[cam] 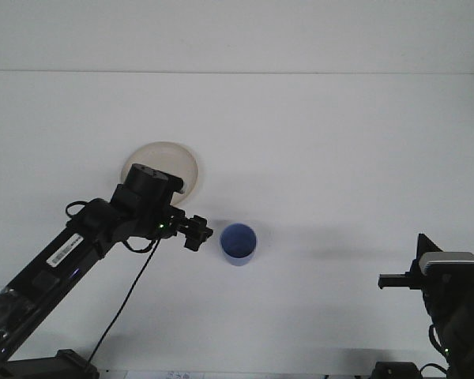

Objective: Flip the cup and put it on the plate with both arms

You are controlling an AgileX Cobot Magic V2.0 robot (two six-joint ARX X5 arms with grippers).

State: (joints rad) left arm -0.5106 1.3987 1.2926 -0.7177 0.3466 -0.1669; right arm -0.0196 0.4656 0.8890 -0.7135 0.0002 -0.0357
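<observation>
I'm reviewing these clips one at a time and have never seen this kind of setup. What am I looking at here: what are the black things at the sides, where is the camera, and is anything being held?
This is one camera view, looking forward over a white table from the robot's own position. The black shapes are the robot's two jointed arms, each ending in a claw. The left arm reaches out across the table, its left claw close beside a blue cup but apart from it. The right claw sits low at the right edge, far from everything. The cup stands with its open mouth showing. Behind the left arm lies a cream plate, partly hidden by it. Nothing is held at this moment. The claws are too small and dark to tell whether they are open or shut.
</observation>
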